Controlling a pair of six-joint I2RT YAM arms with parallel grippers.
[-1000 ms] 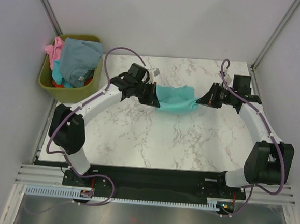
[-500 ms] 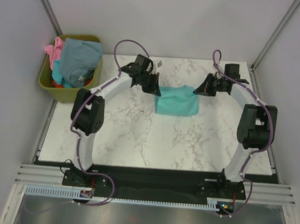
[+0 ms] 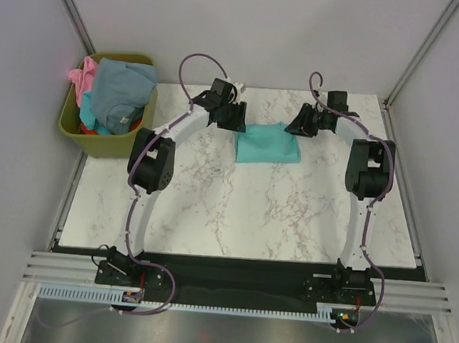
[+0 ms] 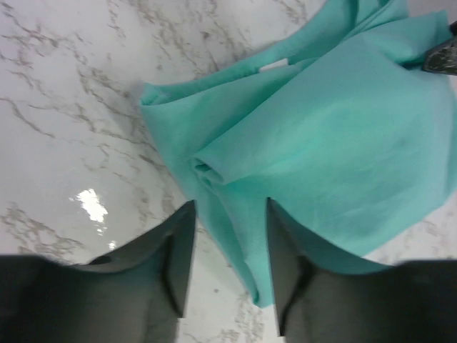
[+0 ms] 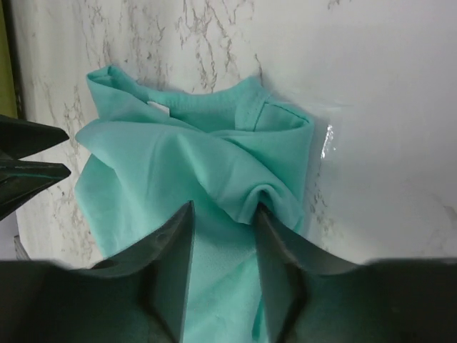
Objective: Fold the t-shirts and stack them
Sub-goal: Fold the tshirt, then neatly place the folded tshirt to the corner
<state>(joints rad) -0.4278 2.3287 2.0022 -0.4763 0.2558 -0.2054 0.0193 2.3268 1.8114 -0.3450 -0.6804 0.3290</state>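
Left end effector and right end effector, each with fingers set moderately apart, straddle the puckered left and right edges of the teal t-shirt, which lies part-folded at the far middle of the desk. The cloth is judged light, limp and prone to slip, so it is best pinched at the corners, through all layers.

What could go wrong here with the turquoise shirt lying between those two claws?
Cloth of the teal t-shirt lies inside both the open left gripper and the open right gripper, so pulling away could snag and drag it. The shirt is also bunched into ridges near both sets of fingertips, so any fold made now might come out lumpy and stack badly.
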